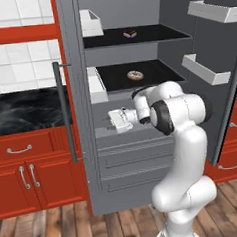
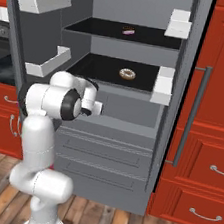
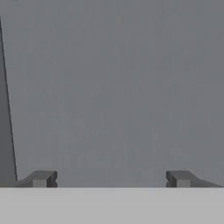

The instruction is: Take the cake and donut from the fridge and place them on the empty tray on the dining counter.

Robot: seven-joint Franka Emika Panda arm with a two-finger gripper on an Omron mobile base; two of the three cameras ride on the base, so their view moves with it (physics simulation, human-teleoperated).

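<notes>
My arm [image 2: 46, 125] rises in front of the open fridge [image 2: 129, 111], its hand turned toward the grey panel below the lower shelf [image 2: 94, 70]. The donut [image 2: 127, 74] lies near the middle of that shelf, and the cake [image 2: 128, 30] sits toward the back of the upper shelf [image 2: 95, 28].

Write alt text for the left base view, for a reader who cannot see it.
An open grey fridge holds a donut on its lower black shelf and a small cake on the shelf above. The white robot arm reaches in below the donut shelf, gripper open and empty. Red cabinets stand to the left.
</notes>
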